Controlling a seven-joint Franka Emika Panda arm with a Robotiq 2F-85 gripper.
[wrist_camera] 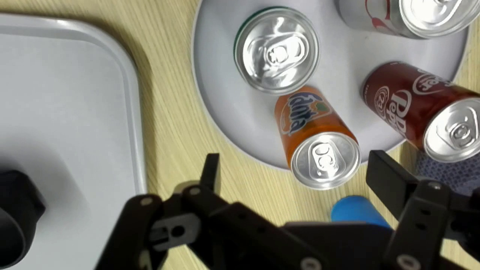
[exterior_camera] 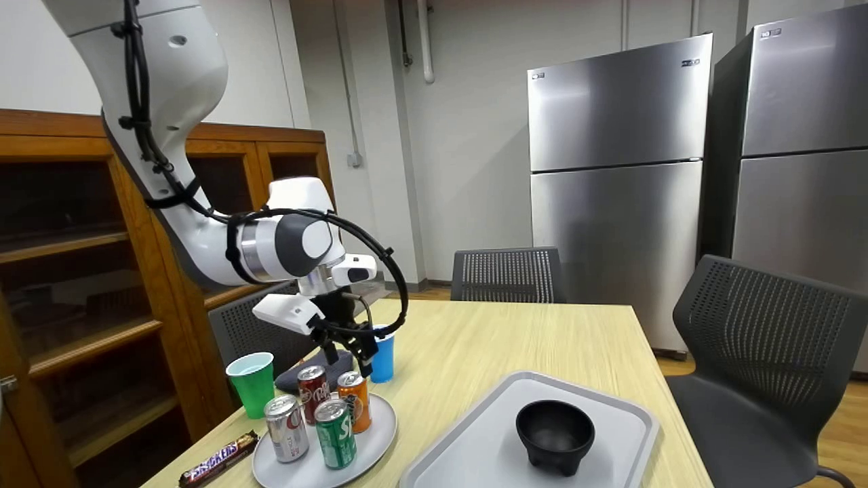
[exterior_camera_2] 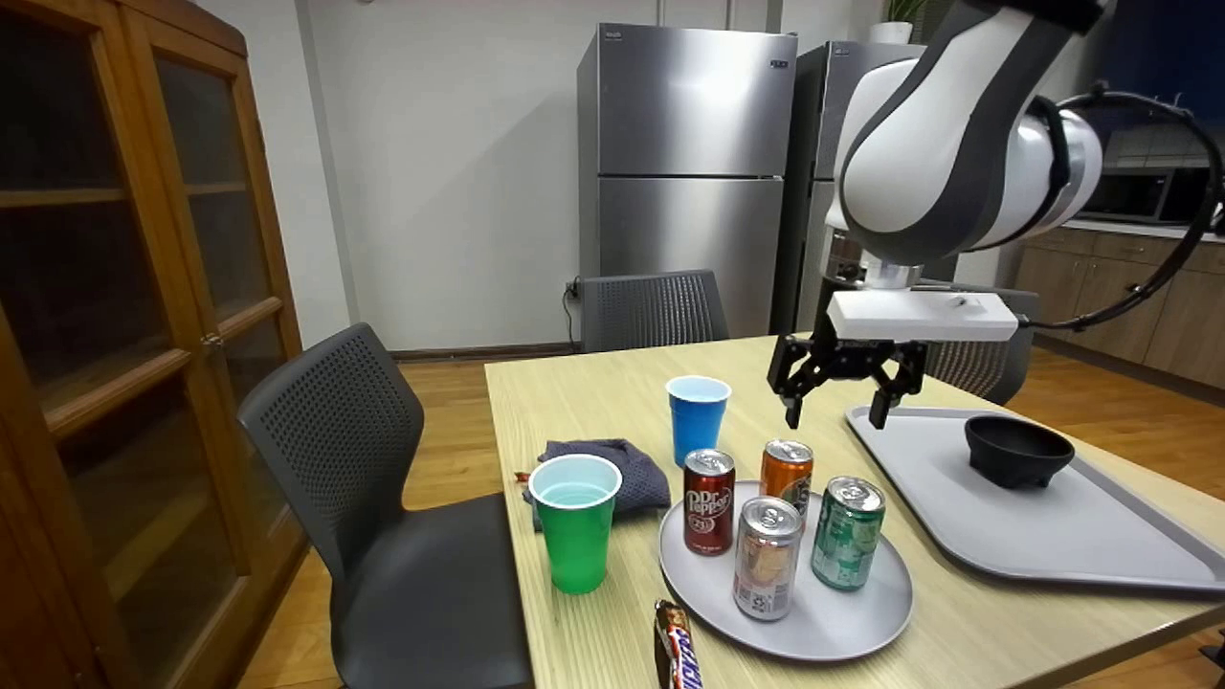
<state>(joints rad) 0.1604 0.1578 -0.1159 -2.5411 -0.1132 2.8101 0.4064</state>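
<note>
Poised with pincer wide and empty near the orange can on the plate, at risk of toppling it if lowered off-center onto its top.

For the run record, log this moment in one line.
gripper: open, empty | nearest: orange Fanta can | plate also holds: Dr Pepper can, green can, silver can | gray tray holds: black bowl
</note>
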